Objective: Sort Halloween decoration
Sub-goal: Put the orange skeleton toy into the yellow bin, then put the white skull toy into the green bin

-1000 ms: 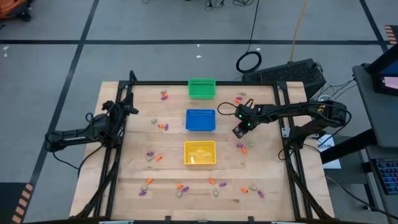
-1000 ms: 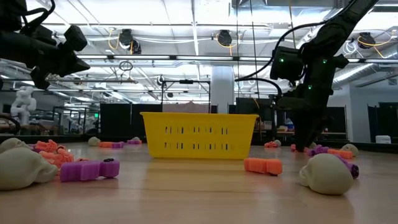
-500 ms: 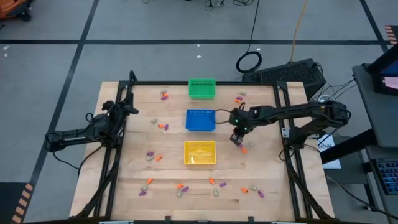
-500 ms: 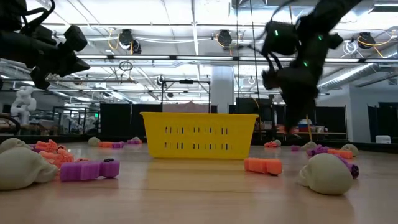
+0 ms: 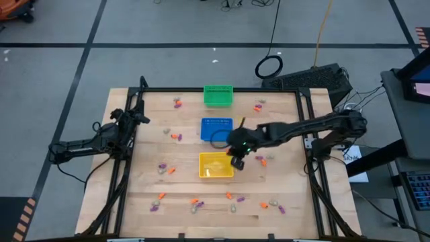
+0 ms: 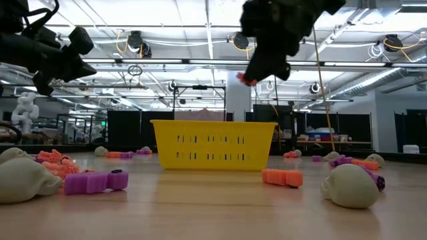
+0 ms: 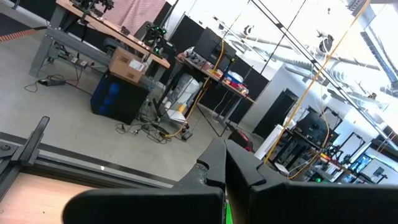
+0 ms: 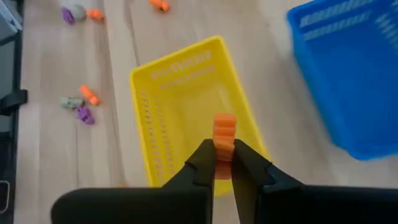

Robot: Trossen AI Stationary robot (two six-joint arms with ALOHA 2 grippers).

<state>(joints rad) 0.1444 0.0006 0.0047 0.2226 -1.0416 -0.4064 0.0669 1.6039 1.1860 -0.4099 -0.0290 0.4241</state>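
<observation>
My right gripper [image 5: 236,160] hangs above the right rim of the yellow basket [image 5: 216,165], shut on a small orange trinket [image 8: 224,129], which also shows high in the low view [image 6: 247,79]. More Halloween decoration lies loose on the wood: orange, purple and pale pieces on the table's right [image 5: 261,160], along the near edge [image 5: 232,198] and on the left [image 5: 166,169]. My left gripper [image 5: 140,118] waits shut over the table's left edge, its fingers together in its wrist view [image 7: 225,169]. My right gripper pinches the orange trinket's lower end [image 8: 223,149] between its two fingertips. The fingers slant down from the table's right. The trinket sticks out beyond the fingertips, lifted clear above the yellow basket.
A blue basket [image 5: 216,129] stands just beyond the yellow one, and a green basket [image 5: 218,95] at the far edge. A black frame [image 5: 306,134] borders the table. In the low view, pale skull-like pieces [image 6: 350,185] and a purple piece [image 6: 95,181] lie near the front.
My right gripper has risen from the trinkets on the table's right and swung toward the left and near edge, ending over the yellow basket. It has rolled on the way, and the orange trinket is lifted clear with it.
</observation>
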